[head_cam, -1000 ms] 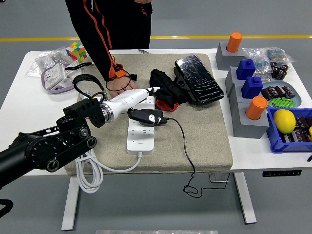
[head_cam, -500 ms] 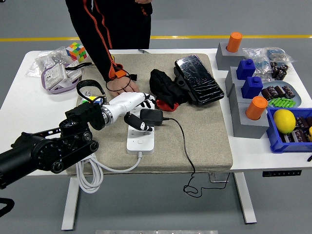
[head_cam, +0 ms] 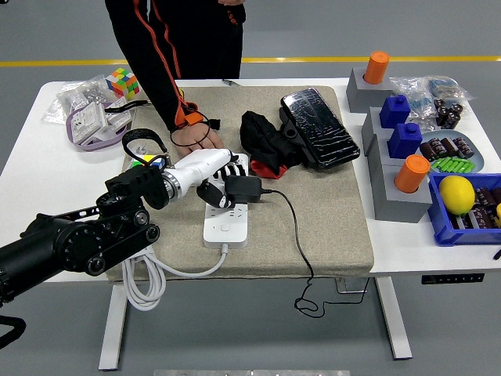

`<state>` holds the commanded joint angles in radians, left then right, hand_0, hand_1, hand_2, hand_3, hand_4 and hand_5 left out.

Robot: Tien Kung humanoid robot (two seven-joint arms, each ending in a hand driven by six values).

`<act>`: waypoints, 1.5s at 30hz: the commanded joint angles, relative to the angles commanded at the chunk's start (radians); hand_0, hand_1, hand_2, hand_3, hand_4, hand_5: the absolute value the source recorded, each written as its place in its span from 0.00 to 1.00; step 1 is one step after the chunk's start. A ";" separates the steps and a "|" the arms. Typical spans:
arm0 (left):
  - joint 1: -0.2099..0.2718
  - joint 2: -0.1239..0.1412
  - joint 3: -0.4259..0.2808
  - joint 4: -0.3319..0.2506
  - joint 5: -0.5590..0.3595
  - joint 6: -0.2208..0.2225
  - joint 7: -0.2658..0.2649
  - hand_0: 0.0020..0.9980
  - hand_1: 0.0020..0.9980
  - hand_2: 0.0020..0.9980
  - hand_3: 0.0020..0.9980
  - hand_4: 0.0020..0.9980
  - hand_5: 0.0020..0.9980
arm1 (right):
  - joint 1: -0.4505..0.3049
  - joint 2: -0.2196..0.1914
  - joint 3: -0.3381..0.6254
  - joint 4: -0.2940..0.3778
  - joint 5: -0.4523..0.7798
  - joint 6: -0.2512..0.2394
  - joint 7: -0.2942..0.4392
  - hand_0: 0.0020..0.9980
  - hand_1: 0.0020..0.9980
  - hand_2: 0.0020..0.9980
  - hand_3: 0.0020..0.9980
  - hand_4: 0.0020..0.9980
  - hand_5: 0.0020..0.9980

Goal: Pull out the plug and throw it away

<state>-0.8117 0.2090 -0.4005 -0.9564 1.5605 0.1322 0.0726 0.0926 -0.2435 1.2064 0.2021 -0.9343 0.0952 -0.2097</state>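
A black plug with a thin black cord sits in the white power strip on the beige mat. My left hand, white with dark fingertips, reaches in from the left. Its fingers are curled around the plug's left end, the thumb on the near side and the others on the far side. A person stands at the far side of the table, with one hand resting on the mat just behind the strip's far end. My right arm is out of view.
A black and red cloth bundle and a glossy black pack lie behind the plug. Grey blocks with orange and blue pegs and a blue bin stand at the right. The strip's white cable hangs off the front left.
My left hand's fingers went from stretched over the plug to curled around it. The plug sits in about the same place on the strip.
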 joint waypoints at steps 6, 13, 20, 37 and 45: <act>0.002 -0.003 -0.009 -0.009 -0.014 -0.013 0.009 0.46 0.54 0.53 0.60 0.95 0.08 | -0.002 0.000 0.003 0.000 -0.001 0.000 0.001 0.66 0.70 0.71 0.70 1.00 0.51; 0.002 -0.005 -0.016 -0.025 -0.034 -0.059 0.048 0.51 0.64 0.65 0.74 1.00 0.18 | -0.006 0.005 0.010 -0.001 -0.003 0.001 0.002 0.66 0.70 0.71 0.70 1.00 0.51; -0.003 -0.014 -0.014 -0.016 -0.061 -0.051 0.049 0.55 0.68 0.67 0.75 1.00 0.27 | -0.003 0.007 0.011 0.000 -0.001 0.001 0.003 0.66 0.70 0.71 0.69 1.00 0.50; -0.017 -0.017 0.001 0.008 -0.036 -0.020 0.034 0.40 0.51 0.50 0.55 0.86 0.01 | 0.000 0.007 0.022 0.000 -0.010 0.002 0.003 0.66 0.70 0.71 0.69 1.00 0.50; -0.022 -0.014 -0.005 0.003 -0.041 -0.019 0.018 0.38 0.48 0.49 0.55 0.84 0.00 | 0.001 0.006 0.021 0.000 -0.011 0.002 0.004 0.66 0.70 0.71 0.69 1.00 0.50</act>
<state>-0.8338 0.1949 -0.4052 -0.9537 1.5190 0.1132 0.0904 0.0938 -0.2373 1.2277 0.2019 -0.9451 0.0972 -0.2057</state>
